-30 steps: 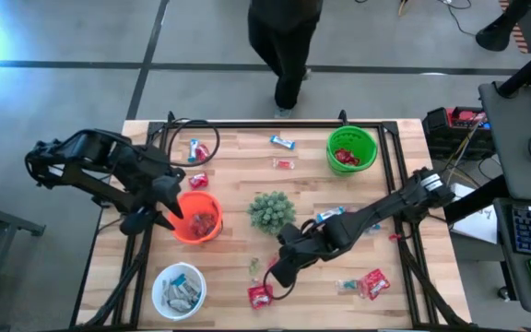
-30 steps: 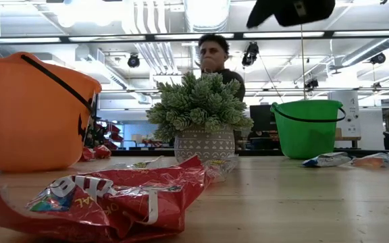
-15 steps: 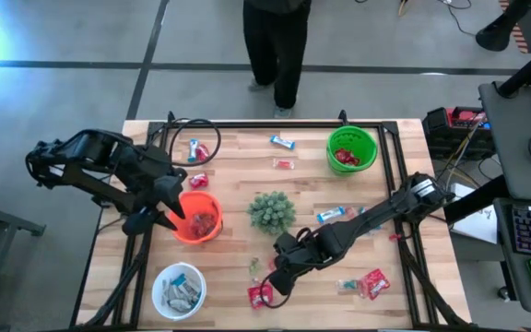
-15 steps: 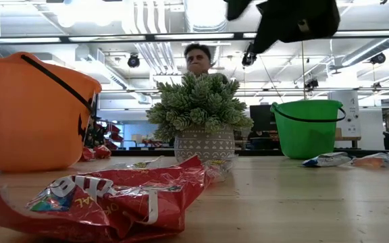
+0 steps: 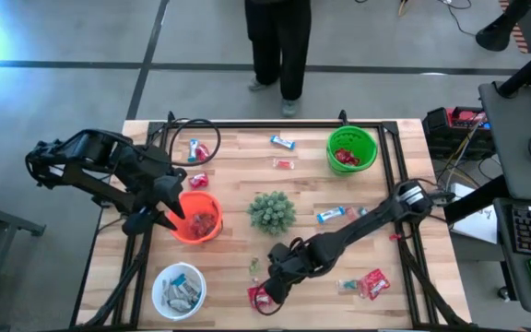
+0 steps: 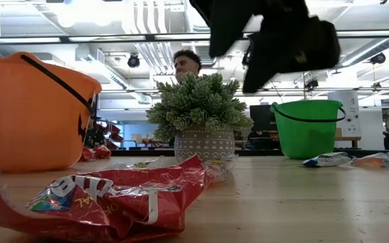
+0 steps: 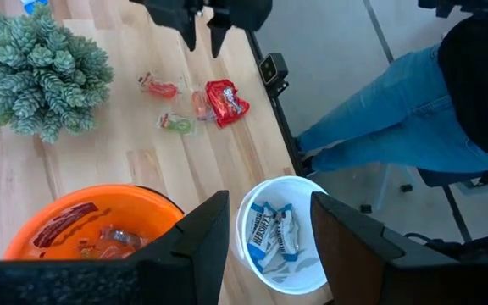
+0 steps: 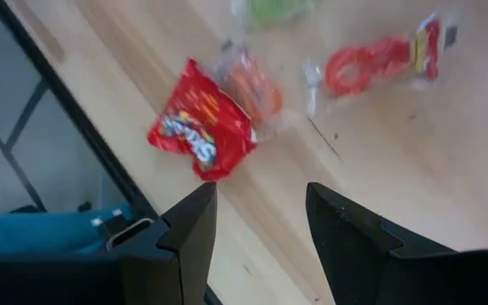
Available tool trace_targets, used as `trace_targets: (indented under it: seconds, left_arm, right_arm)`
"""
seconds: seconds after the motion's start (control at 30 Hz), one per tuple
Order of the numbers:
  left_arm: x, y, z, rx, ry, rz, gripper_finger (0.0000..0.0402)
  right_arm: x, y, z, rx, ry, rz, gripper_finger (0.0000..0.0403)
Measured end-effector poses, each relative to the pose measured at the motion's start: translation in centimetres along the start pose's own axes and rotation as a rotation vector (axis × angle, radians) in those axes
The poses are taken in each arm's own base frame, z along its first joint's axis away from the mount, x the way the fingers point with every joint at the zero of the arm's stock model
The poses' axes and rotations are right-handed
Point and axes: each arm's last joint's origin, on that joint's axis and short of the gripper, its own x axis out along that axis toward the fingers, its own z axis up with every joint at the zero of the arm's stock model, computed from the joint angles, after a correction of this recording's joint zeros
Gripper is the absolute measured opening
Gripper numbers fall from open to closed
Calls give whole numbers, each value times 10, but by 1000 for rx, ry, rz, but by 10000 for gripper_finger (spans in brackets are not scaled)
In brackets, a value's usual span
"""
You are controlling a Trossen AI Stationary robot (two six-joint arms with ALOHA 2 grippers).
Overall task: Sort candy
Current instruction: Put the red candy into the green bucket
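A red candy packet [image 8: 202, 131] lies flat near the table's near edge, beside a clear-wrapped orange piece [image 8: 252, 85], a red ring-shaped sweet [image 8: 379, 59] and a green piece [image 5: 253, 266]. My right gripper [image 8: 257, 229] hangs open just above the packet [image 5: 256, 299] and touches nothing. In the low view the right gripper [image 6: 269, 37] is a little above the packet [image 6: 107, 196]. My left gripper [image 7: 269, 246] waits open in the air at the table's left, above the orange bowl [image 5: 198, 218].
A potted spiky plant [image 5: 272, 211] stands mid-table. The green bowl [image 5: 351, 149] holds red packets at the far right. The white bowl [image 5: 179, 289] holds blue-and-white bars. Loose candy lies at the far left [image 5: 199, 149], far middle [image 5: 282, 141], right [image 5: 332, 214] and near right [image 5: 373, 283]. A person stands beyond the far edge.
My right gripper has come down and toward the table's near edge, closing in on the red packet while staying open. The packet and other candy lie as before. The person behind the table has shifted a little.
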Motion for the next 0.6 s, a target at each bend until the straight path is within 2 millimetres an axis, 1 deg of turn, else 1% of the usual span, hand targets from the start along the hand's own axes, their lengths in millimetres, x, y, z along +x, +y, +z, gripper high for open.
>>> trace_targets:
  seconds: [0.17, 0.6]
  left_arm:
    - [0, 0, 0, -5, 0, 0, 149]
    - [0, 0, 0, -22, -1, 0, 149]
  right_arm:
    - [11, 4, -5, -1, 21, 29, 173]
    - [11, 9, -6, -21, 0, 75, 173]
